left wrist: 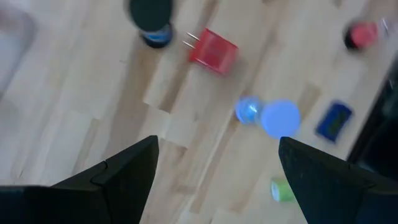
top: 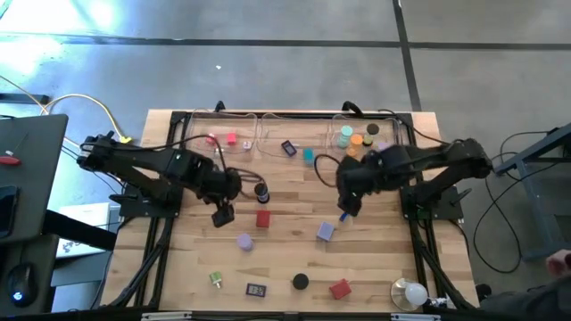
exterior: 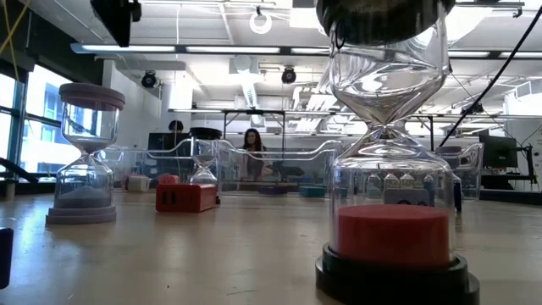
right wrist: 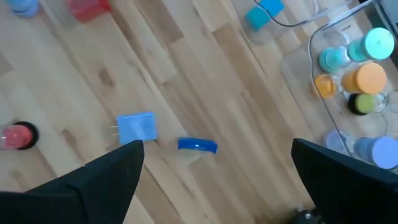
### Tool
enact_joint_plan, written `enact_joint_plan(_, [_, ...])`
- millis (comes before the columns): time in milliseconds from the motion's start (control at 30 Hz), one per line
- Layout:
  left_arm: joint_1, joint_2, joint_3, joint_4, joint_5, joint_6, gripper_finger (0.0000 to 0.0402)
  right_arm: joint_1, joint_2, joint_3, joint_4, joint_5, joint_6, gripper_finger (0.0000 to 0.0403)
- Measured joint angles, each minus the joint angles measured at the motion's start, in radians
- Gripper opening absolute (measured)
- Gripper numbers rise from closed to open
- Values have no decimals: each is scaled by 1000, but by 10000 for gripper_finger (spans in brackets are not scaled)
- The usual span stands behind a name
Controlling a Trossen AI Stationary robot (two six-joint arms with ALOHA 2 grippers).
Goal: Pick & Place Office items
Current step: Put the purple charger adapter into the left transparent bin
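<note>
Small office items lie scattered on the wooden table (top: 178, 259). Among them are a red block with prongs (top: 262, 218) (left wrist: 212, 50), a lavender hourglass-like piece (top: 244, 241) (left wrist: 273, 117), a lavender-blue block (top: 326, 231) (right wrist: 137, 127) and a short blue stick (right wrist: 198, 145). My left gripper (top: 223, 214) (left wrist: 217, 146) hangs open above the table, left of the red block. My right gripper (top: 346, 210) (right wrist: 217, 146) hangs open over the blue stick, close to the lavender-blue block. Both point steeply down and hold nothing.
Clear trays (top: 268, 125) line the far edge. The right one holds several sand timers with coloured ends (right wrist: 364, 68), the left one pink and red pieces (top: 223, 138). Near the front edge are a black-ended sand timer, a red block (top: 340, 289), a green piece (top: 216, 280) and a white bulb (top: 412, 292).
</note>
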Motion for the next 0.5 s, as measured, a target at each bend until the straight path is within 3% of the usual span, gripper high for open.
enact_joint_plan(500, [-163, 5, -5, -2, -58, 1, 325, 339, 1, 0, 5, 318, 372, 398])
